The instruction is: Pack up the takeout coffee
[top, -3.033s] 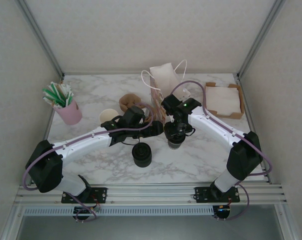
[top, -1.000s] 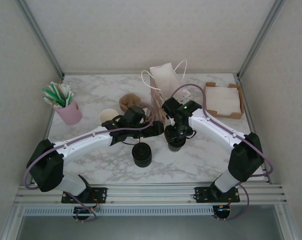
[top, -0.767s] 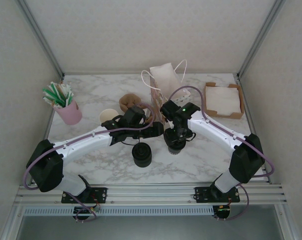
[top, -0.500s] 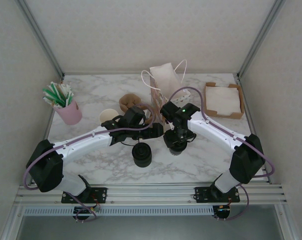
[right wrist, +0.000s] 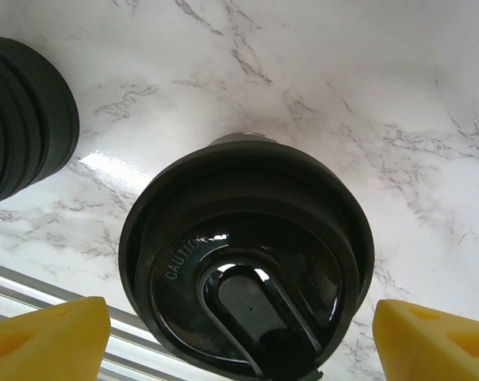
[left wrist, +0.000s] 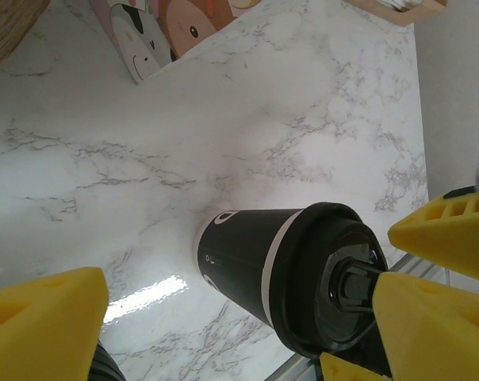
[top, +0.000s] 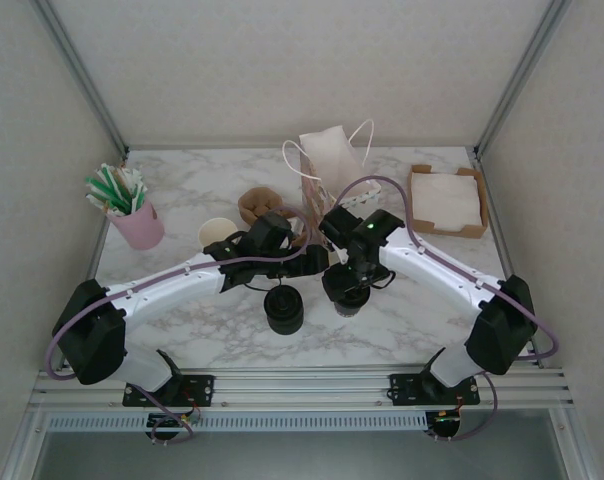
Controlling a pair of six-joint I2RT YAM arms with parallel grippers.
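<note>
left pincer [left wrist: 239, 321] released | right pincer [right wrist: 243, 337] released — tips cropped, either side of takeout coffee [right wrist: 247, 254] | its body hidden beneath its own top

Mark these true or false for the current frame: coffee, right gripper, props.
1. The takeout coffee stands upright on the marble table with its lid on. True.
2. The right gripper is clamped on the lid. False: it is open, and its fingers stand clear of the lid on either side.
3. A stack of black lids sits beside the coffee. True.
4. The coffee is inside the paper bag. False: it is on the table, nearer the arms than the bag.
5. The pink cup holds napkins. False: it holds straws.
</note>
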